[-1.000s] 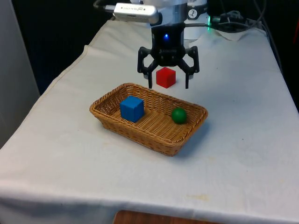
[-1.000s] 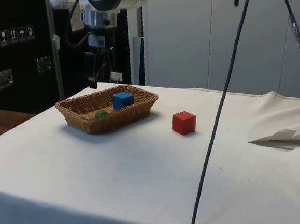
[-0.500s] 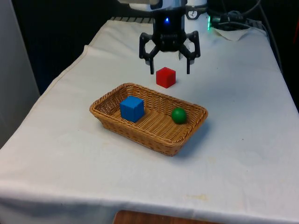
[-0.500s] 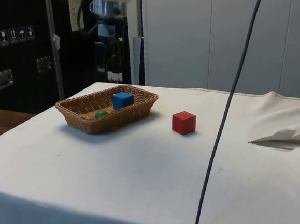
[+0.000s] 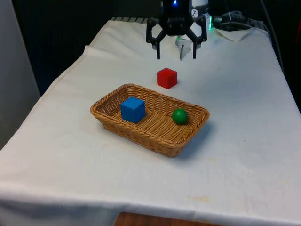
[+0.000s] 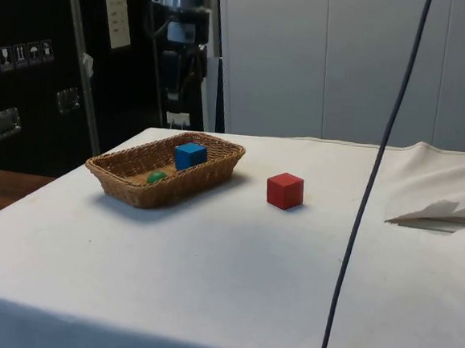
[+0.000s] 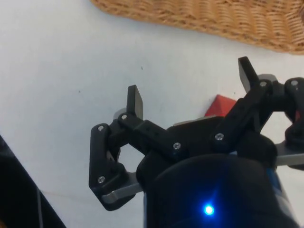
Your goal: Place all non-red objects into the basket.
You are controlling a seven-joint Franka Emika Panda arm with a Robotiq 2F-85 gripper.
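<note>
Your gripper (image 5: 176, 52) hangs empty, fingers spread, high on the basket's side of the red cube (image 5: 167, 77). The blue cube (image 5: 132, 109) and green ball (image 5: 179, 116) lie inside the basket (image 5: 141, 135), nearer the camera.

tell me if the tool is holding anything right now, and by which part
Nothing is held. The tool hangs open and empty above the table, on the basket's side of the red cube.

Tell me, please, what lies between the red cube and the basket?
Nothing: in the side view, bare white cloth separates the red cube from the basket. The front view shows the same narrow gap with nothing in it.
</note>
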